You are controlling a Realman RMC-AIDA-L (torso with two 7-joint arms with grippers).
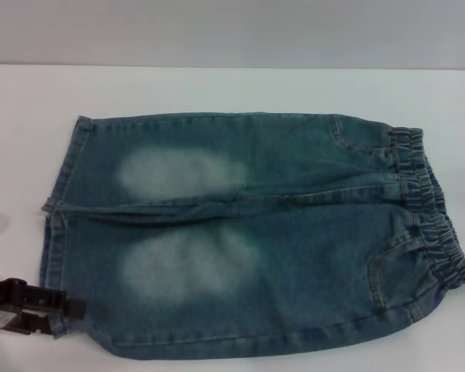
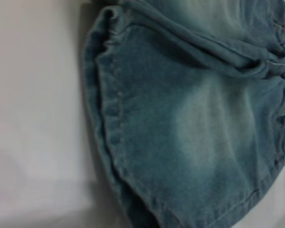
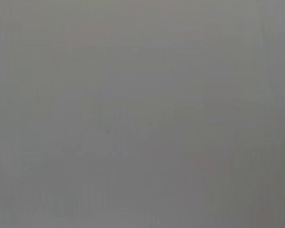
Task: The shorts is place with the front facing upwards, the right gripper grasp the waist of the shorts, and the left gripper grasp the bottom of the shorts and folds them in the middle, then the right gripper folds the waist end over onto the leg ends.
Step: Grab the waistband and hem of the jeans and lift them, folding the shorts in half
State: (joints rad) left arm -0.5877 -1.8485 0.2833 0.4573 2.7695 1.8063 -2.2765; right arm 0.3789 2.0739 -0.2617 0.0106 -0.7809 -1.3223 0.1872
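- We see the shorts (image 1: 248,232) spread flat on the white table (image 1: 217,85), front up, both faded thigh patches and the curved pockets showing; we judge this layout is what lets each end be taken by its own arm.
- The waist (image 1: 434,209) lies toward our right side and the leg ends (image 1: 58,232) toward our left, matching the arm assigned to each.
- The left claw (image 1: 66,307) sits low at the near left corner, its dark tip touching or just overlapping the near leg's hem.
- Its fingers are apart, though only a dark, stubby end shows.
- From the left wrist, the hem (image 2: 109,118) runs close below the camera, stitched edge lying on the table, so we judge the grasp is about to be made or just beginning.
- The right claw is not visible; its wrist camera shows only plain grey.
- No fold exists yet.
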